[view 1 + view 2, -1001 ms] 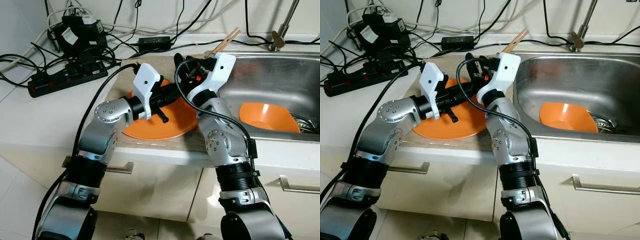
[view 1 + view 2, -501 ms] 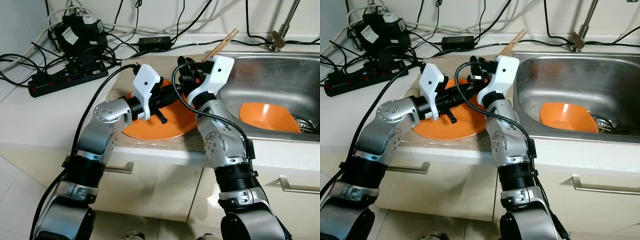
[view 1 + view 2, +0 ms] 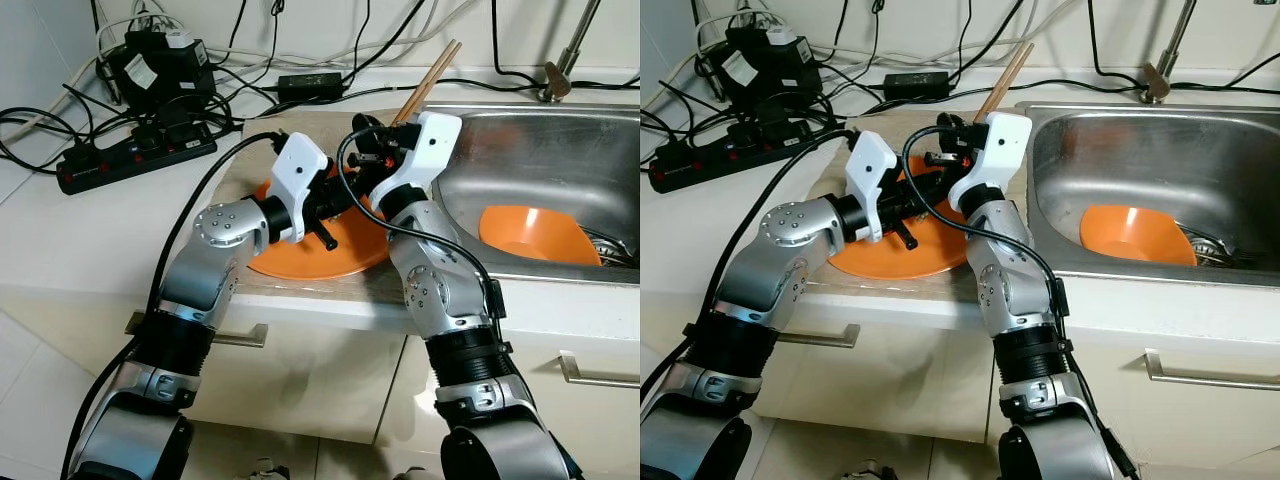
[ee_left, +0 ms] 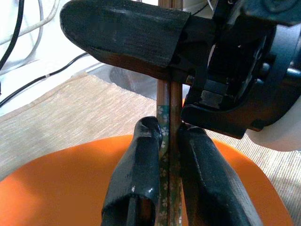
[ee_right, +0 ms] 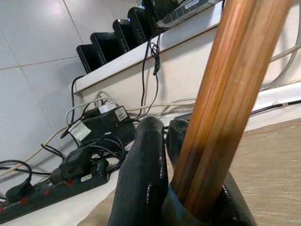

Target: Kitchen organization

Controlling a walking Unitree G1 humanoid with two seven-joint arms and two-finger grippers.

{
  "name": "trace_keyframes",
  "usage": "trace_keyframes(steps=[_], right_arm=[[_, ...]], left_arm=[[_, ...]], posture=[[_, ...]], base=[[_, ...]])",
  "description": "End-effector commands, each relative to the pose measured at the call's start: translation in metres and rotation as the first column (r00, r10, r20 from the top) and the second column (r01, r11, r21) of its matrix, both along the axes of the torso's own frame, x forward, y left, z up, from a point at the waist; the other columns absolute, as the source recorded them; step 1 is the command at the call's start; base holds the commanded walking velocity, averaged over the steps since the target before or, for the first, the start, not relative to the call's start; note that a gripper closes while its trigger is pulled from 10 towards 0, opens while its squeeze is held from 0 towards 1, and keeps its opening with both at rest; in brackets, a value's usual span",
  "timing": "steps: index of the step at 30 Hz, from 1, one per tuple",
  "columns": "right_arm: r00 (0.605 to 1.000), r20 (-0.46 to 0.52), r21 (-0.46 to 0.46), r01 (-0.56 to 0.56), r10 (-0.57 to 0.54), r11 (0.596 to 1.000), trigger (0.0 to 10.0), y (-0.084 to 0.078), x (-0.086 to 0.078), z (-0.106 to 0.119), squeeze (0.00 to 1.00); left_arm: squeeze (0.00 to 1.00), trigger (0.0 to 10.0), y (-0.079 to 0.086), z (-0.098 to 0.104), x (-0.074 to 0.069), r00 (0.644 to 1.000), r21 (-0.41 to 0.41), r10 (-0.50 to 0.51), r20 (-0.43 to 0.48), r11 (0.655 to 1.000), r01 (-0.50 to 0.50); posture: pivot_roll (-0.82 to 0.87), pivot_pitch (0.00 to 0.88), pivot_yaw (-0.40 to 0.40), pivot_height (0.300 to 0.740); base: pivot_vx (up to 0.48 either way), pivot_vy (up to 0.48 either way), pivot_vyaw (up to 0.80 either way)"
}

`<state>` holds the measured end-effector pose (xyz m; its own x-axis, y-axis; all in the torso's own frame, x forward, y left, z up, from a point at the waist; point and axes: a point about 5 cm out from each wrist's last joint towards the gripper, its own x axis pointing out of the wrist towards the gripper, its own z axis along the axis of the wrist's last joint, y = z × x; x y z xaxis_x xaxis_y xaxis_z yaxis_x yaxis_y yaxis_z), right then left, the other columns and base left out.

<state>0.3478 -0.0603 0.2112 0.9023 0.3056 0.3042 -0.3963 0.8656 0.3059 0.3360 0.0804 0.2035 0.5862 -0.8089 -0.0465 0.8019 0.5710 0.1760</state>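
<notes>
Above orange plate (image 3: 300, 255), brown floral-patterned chopsticks (image 4: 168, 155)

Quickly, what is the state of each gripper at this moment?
Left gripper: shut on the chopsticks, above the orange plate.
Right gripper: shut on the same chopsticks.

The chopsticks' (image 3: 424, 84) lower ends are hidden between the two wrists. The plate's (image 3: 300, 256) middle sits behind the left gripper (image 4: 168, 141). The tap (image 3: 568, 55) runs off the top edge.
</notes>
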Motion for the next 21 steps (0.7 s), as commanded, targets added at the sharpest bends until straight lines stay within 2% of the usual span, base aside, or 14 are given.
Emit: trace_keyframes(steps=[1, 12, 13, 14, 21], right_arm=[[0.998, -0.033, 0.002, 0.045, -0.044, 0.999, 0.0, -0.004, 0.0009, -0.009, 0.0], [0.998, -0.035, -0.003, 0.052, -0.052, 0.999, 0.0, -0.0044, 0.0021, -0.0088, 0.0], [0.998, -0.038, -0.009, 0.056, -0.056, 0.998, 0.0, -0.0045, 0.0025, -0.0091, 0.0], [0.997, -0.041, -0.012, 0.058, -0.059, 0.998, 0.0, -0.0046, 0.0027, -0.0094, 0.0], [0.998, -0.035, -0.011, 0.061, -0.061, 0.998, 0.0, -0.0043, 0.0029, -0.0092, 0.0]], left_arm=[[0.0, 10.0, 0.0021, 0.0018, 0.0015, 1.0, 0.036, 0.004, 0.009, 0.999, -0.005], [0.0, 10.0, 0.0044, 0.0015, 0.0039, 1.0, 0.05, 0.027, 0.013, 0.998, -0.027], [0.56, 10.0, 0.0051, 0.002, 0.0046, 0.999, 0.048, 0.036, 0.016, 0.998, -0.037], [1.0, 10.0, 0.0058, 0.0024, 0.0055, 0.999, 0.045, 0.044, 0.017, 0.998, -0.045], [1.0, 10.0, 0.0098, 0.0056, 0.0088, 0.998, 0.04, 0.064, 0.026, 0.997, -0.065]], posture=[[-0.01, 0.017, 0.085, 0.715], [0.0, 0.02, 0.087, 0.715], [0.0, 0.02, 0.087, 0.715], [0.0, 0.02, 0.087, 0.715], [0.0, 0.022, 0.089, 0.715]], base=[[0.0, 0.0, 0.0], [0.0, 0.0, 0.0], [0.0, 0.0, 0.0], [0.0, 0.0, 0.0], [0.0, 0.0, 0.0]])
